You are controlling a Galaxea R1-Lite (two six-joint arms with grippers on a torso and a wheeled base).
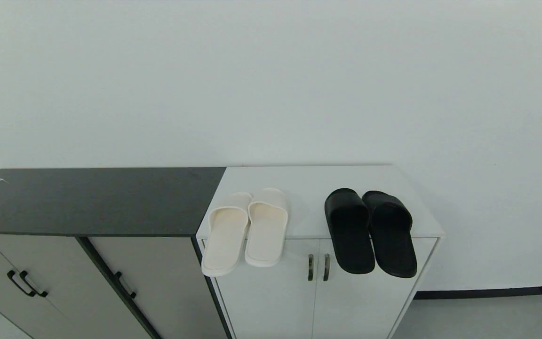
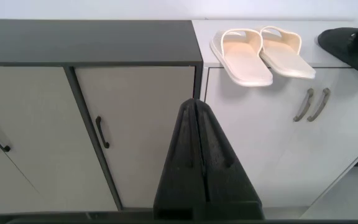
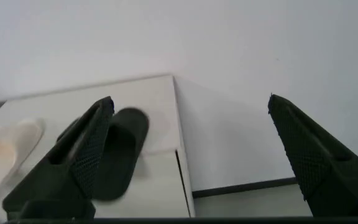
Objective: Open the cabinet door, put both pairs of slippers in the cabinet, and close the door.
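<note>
- The white cabinet (image 1: 271,306) stands against a pale wall (image 1: 271,80). Both of its doors are shut and meet at a middle seam.
- Two door handles (image 1: 318,267) sit upright and close together, one on each side of that seam, near the doors' upper edge.
- The cream slippers (image 1: 246,230) lie side by side on the cabinet's white top, toward its 9 o'clock side. Their toes point to 12 o'clock at the wall, and their heels hang over the front edge at 6 o'clock.
- The black slippers (image 1: 370,231) lie side by side on the same top, at 3 o'clock of the cream pair and apart from it. They point the same way, and their heels also hang over the front edge, above the right door.
- The handles are at about 6 o'clock of the gap between the two pairs.
- A dark-topped cabinet (image 1: 97,200) adjoins the white one at 9 o'clock. It has grey doors and black handles (image 1: 27,283).
- The floor (image 1: 478,320) shows at 4 o'clock of the white cabinet.
- The left gripper (image 2: 194,104) has its fingers pressed together and holds nothing. It is in front of the cabinets, about where the two meet, and touches neither.
- The right gripper (image 3: 191,102) has its fingers spread wide and holds nothing. It is off the white cabinet's 3 o'clock corner, near the black pair and clear of it.
</note>
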